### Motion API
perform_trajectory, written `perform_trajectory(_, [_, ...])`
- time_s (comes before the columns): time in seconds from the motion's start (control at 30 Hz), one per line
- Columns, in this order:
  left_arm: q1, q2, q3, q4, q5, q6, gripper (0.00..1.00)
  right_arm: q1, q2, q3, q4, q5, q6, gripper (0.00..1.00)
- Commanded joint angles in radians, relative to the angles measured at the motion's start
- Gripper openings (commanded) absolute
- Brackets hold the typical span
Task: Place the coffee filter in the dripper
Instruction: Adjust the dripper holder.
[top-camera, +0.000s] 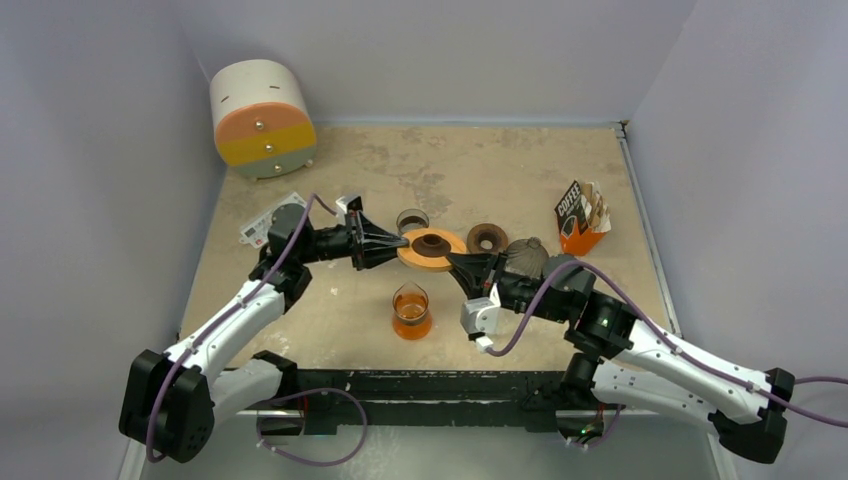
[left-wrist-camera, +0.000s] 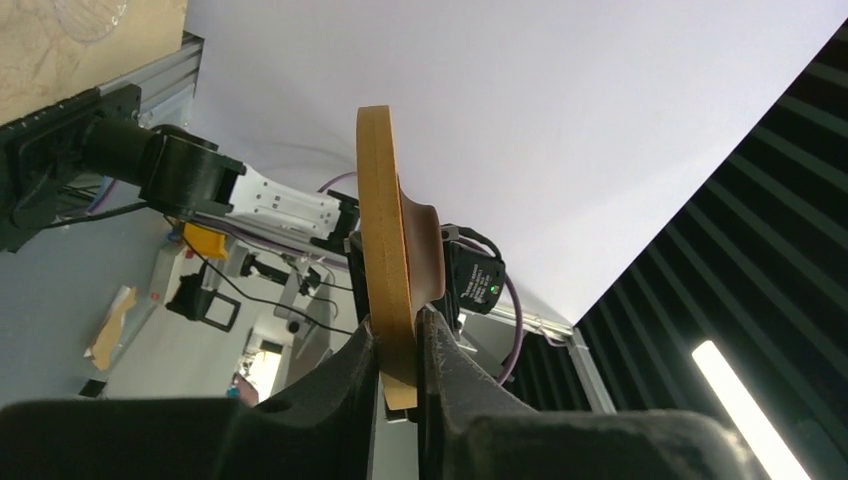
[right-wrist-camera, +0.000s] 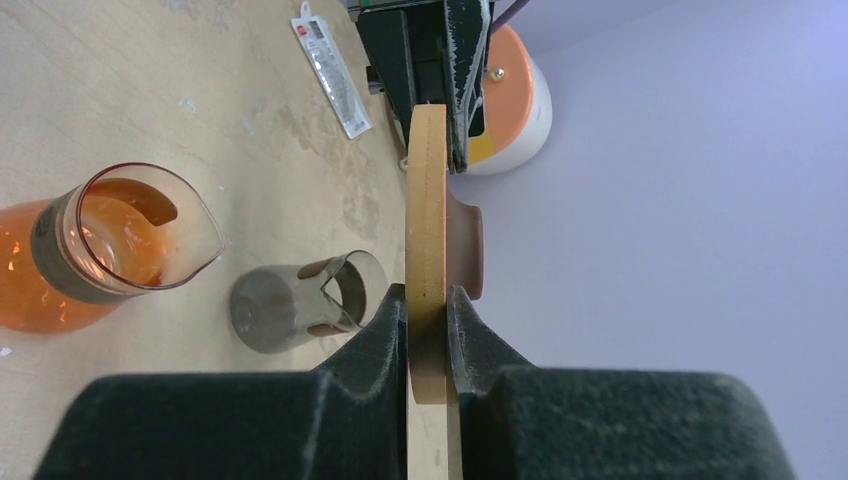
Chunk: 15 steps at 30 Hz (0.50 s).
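1 wooden dripper ring (top-camera: 431, 248), lifted off counter (top-camera: 520, 160). My left gripper (top-camera: 400, 243) pinches its left edge; my right gripper (top-camera: 456, 262) pinches its right.

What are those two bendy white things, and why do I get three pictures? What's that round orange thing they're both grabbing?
They are two robot arms, bolted at the near edge of a table. One picture looks down from above. The other two come from small cameras on each wrist, so you see each arm's own jaws up close.

The left gripper and the right gripper each pinch one edge of the same flat wooden disc, holding it between them. It has a brown hump in the middle.

On the table are a glass carafe with orange liquid, a small glass cup, a brown ring, a ribbed brownish jar, a pack of coffee filters and a round cream, orange and yellow container.
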Motion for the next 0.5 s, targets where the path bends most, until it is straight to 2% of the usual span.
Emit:
perform_trajectory(0.0, [-0.002,-0.038,0.059,-0.015,0.026,0.054,0.22,0.009,0.014,0.029,0.016,0.042,0.044,0.0])
perform_trajectory(0.1, [-0.002,-0.056,0.083,-0.093,0.028,0.104,0.4,0.01,0.009,0.03,0.01,0.053,0.044,0.0])
perform_trajectory(0.27, [-0.002,-0.074,0.163,-0.252,0.031,0.24,0.58,0.01,-0.003,0.046,-0.018,0.08,0.096,0.0])
perform_trajectory(0.33, [-0.002,-0.07,0.222,-0.332,0.031,0.318,0.6,0.01,-0.002,0.065,-0.038,0.091,0.132,0.0])
perform_trajectory(0.47, [-0.002,-0.055,0.38,-0.665,0.013,0.561,0.6,0.01,0.022,0.115,-0.074,0.164,0.285,0.0])
